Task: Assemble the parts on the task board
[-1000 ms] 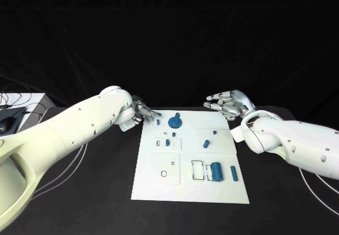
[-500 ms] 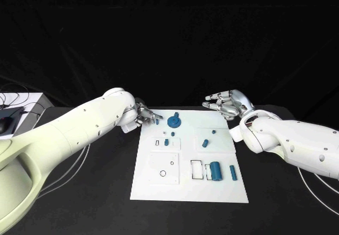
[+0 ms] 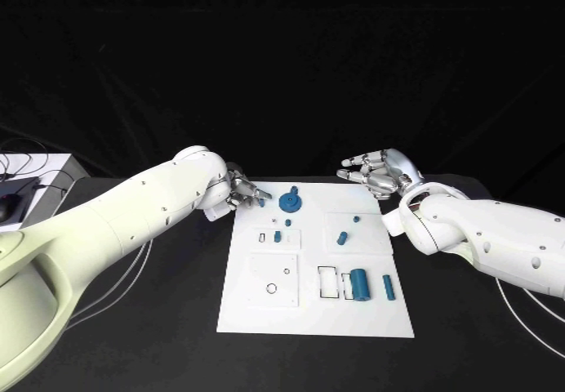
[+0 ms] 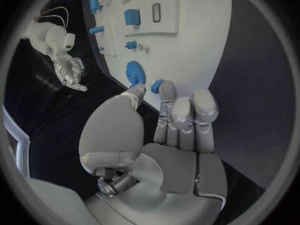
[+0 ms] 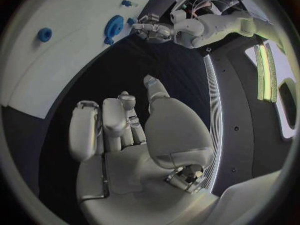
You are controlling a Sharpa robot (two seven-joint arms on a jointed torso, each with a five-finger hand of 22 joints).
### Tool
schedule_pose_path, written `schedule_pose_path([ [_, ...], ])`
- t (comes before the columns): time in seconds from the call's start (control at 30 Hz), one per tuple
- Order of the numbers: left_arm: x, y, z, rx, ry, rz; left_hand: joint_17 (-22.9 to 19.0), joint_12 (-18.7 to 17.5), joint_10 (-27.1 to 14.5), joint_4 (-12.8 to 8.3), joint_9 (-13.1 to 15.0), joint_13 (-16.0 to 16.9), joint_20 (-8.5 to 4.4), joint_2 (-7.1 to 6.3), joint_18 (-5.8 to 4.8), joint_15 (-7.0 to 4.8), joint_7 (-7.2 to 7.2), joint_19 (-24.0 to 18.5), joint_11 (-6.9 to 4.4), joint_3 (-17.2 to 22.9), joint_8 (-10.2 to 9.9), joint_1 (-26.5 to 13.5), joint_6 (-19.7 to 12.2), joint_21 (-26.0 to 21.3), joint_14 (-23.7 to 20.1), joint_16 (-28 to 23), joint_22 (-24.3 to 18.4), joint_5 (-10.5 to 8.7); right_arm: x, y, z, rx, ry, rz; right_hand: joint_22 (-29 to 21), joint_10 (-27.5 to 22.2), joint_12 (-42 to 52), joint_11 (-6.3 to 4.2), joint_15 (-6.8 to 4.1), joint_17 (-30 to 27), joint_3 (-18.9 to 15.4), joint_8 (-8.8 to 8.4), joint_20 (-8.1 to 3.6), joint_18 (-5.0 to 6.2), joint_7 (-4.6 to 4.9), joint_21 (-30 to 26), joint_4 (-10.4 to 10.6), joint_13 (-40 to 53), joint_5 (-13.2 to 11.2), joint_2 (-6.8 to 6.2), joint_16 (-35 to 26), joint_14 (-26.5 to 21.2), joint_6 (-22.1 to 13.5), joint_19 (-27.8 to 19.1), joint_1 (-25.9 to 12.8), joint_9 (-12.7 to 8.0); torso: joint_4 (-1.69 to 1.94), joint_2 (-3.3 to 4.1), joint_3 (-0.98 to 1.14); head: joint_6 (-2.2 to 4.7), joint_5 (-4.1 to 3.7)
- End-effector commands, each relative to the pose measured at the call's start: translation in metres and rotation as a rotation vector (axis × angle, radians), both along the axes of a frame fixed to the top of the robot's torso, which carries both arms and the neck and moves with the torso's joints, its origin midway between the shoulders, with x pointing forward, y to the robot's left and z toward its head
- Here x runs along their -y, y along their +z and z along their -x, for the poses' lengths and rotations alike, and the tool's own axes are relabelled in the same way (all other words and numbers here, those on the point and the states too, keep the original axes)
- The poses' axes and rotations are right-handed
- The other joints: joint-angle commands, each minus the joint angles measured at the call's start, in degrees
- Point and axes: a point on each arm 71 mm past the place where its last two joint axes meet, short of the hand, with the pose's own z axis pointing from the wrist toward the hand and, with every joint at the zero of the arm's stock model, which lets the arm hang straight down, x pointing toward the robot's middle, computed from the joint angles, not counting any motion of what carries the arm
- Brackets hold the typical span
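Observation:
The white task board [image 3: 318,314] lies in the middle of the table. A blue gear [image 3: 291,203] stands near its far edge, seen also as the gear [image 4: 134,73] and the gear [image 5: 114,26]. My left hand [image 3: 244,193] hovers at the board's far left corner. Its thumb and fingertips [image 4: 167,89] flank a small blue piece [image 4: 156,85] without closing on it. My right hand [image 3: 375,173] hangs beyond the far right corner, fingers spread, holding nothing. A blue cylinder [image 3: 360,285] and a slim blue part [image 3: 388,287] lie near the right edge. Two short pegs [image 3: 278,237] [image 3: 343,239] sit mid-board.
A white box [image 3: 42,184] with cables and a dark object [image 3: 10,208] sits at the table's left edge. Thin cables [image 3: 141,253] run along the table under my left arm. Rectangular recesses [image 3: 328,282] and a small oval hole [image 3: 272,288] mark the board's near half.
My left hand has crept a little toward the gear and the small blue piece at the board's far left corner. The right hand has stayed nearly still.

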Motion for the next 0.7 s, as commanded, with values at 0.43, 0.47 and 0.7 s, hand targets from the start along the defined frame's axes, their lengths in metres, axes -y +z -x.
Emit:
schedule_pose_path([
  [0.43,0.004,0.0003,-0.0004,-0.002,-0.01,0.022,0.3,-0.3,-0.1,-2.5,0.2,0.1,-0.03,1.54,-1.2,-0.03,-0.22,0.1,-0.22,2.0,-0.7,2.9,0.5,0.0,0.3,0.0,0.4,-0.08,-0.0017,0.0005,0.0001,0.005,0.011,0.007,11.0,0.1,0.3,-0.27,-0.36,0.1,-0.1,0.13,-0.38,0.38,0.45,0.1,-0.4,0.0,0.3,0.51,-0.4,0.2,0.1,4.1,-0.2,0.1,-0.06,0.04,-0.01,-0.1,-0.18],
  [0.47,0.004,0.0004,-0.0004,-0.002,-0.009,0.022,0.3,-0.3,-0.1,-2.5,0.1,0.1,-0.04,1.68,-1.21,-0.04,-0.22,0.1,-0.22,2.1,-0.7,3.0,0.5,0.0,0.3,0.0,0.4,-0.07,-0.0017,0.0005,0.0001,0.005,0.011,0.007,11.0,0.1,0.3,-0.27,-0.36,0.1,-0.1,0.13,-0.38,0.38,0.45,0.1,-0.4,0.0,0.3,0.51,-0.4,0.2,0.1,4.1,-0.2,0.1,-0.06,0.03,-0.01,-0.1,-0.17],
  [0.7,0.0032,0.0003,-0.0007,-0.002,-0.004,0.025,0.4,-0.3,-0.1,-3.1,0.1,0.1,-0.11,2.45,-1.28,-0.09,-0.32,0.1,-0.29,2.9,-0.9,4.0,0.5,0.0,0.3,0.1,0.5,-0.07,-0.0018,0.0004,0.0001,0.004,0.011,0.007,11.0,0.2,0.4,-0.28,-0.37,0.4,-0.1,0.13,-0.39,0.38,0.45,0.1,-0.5,0.1,0.4,0.67,-0.5,0.3,0.1,4.1,-0.2,0.1,-0.04,0.02,-0.03,-0.16,-0.23],
])
